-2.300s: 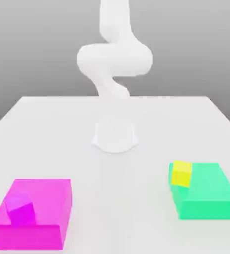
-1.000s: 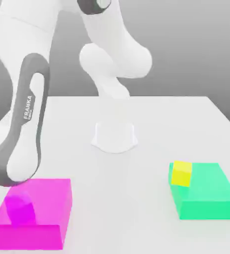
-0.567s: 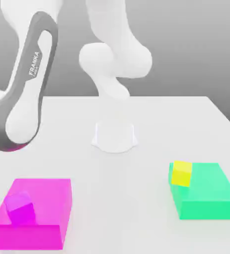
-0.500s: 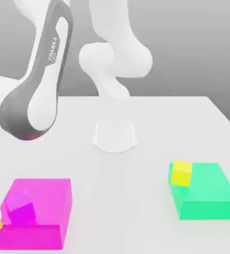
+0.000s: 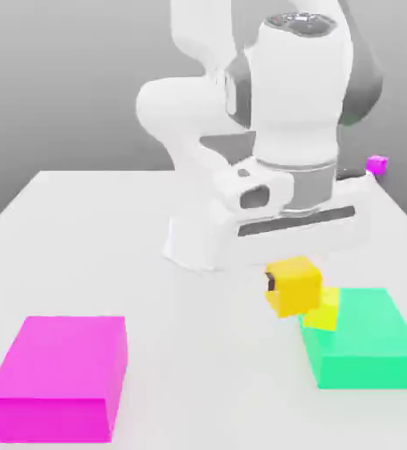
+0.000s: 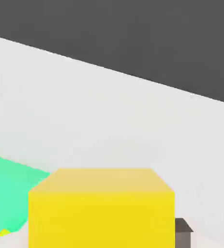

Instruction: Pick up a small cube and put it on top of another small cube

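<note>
**Golden cube gripped, hanging just above the pale cube**

Your hand [image 5: 287, 279] hangs below the arm's big white wrist and is clamped on the golden cube [image 5: 294, 286]. In the exterior view a dark fingertip [image 5: 271, 281] shows against the cube's left face, and in the hand view a grey fingertip [image 6: 183, 231] sits beside the same cube [image 6: 101, 207].

You hold the golden cube in the air, slightly tilted, just above and a little to the exterior view's left of the pale lemon cube [image 5: 324, 311]. The two overlap in that view, so you cannot tell whether they touch.

The pale lemon cube rests on the far left corner of the green block [image 5: 365, 347], which lies flat on the table [image 5: 92, 237] at the exterior view's right. The hand view picks up part of that green block [image 6: 7, 191] beyond the held cube, with a sliver of yellow at its edge.

Well apart, at the near left of the exterior view, the large magenta block [image 5: 59, 376] sits flat on the table. A small magenta cube [image 5: 377, 163] appears at the far right, level with the table's far edge; whether it rests on anything you cannot tell.

Behind the hand, the arm's white base [image 5: 189, 242] stands on the middle of the table.
</note>
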You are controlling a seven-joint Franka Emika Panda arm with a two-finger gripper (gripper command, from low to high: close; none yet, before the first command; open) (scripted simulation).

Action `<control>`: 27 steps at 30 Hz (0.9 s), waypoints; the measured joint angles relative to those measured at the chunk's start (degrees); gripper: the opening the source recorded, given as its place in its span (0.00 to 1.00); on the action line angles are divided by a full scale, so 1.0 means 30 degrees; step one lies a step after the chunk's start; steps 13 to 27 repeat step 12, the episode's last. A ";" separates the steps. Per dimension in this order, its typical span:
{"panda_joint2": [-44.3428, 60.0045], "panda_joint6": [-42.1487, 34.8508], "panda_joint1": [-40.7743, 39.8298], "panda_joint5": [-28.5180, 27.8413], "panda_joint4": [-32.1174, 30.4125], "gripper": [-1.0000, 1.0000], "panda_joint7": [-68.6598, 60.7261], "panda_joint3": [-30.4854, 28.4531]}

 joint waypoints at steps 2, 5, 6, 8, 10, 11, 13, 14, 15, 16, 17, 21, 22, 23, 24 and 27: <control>-0.1300 -0.0207 0.1228 0.0079 -0.1153 0.00 -0.1040 0.0653; -0.1435 0.0589 0.2168 0.0546 -0.2400 0.00 -0.1674 0.1158; -0.0915 0.1281 0.2180 0.0535 -0.2611 0.00 -0.1658 0.1265; 0.0342 0.2840 0.2104 0.0387 -0.2949 0.00 -0.1530 0.1446; 0.1457 0.4190 0.2004 0.0212 -0.3198 1.00 -0.1390 0.1584; 0.1457 0.4190 0.2004 0.0212 -0.3198 1.00 -0.1390 0.1584; 0.1457 0.4190 0.2004 0.0212 -0.3198 1.00 -0.1390 0.1584; 0.1457 0.4190 0.2004 0.0212 -0.3198 1.00 -0.1390 0.1584; 0.1457 0.4190 0.2004 0.0212 -0.3198 1.00 -0.1390 0.1584; 0.1457 0.4190 0.2004 0.0212 -0.3198 1.00 -0.1390 0.1584; 0.1457 0.4190 0.2004 0.0212 -0.3198 1.00 -0.1390 0.1584; 0.1457 0.4190 0.2004 0.0212 -0.3198 1.00 -0.1390 0.1584; 0.1457 0.4190 0.2004 0.0212 -0.3198 1.00 -0.1390 0.1584; 0.1457 0.4190 0.2004 0.0212 -0.3198 1.00 -0.1390 0.1584; 0.1457 0.4190 0.2004 0.0212 -0.3198 1.00 -0.1390 0.1584; 0.1457 0.4190 0.2004 0.0212 -0.3198 1.00 -0.1390 0.1584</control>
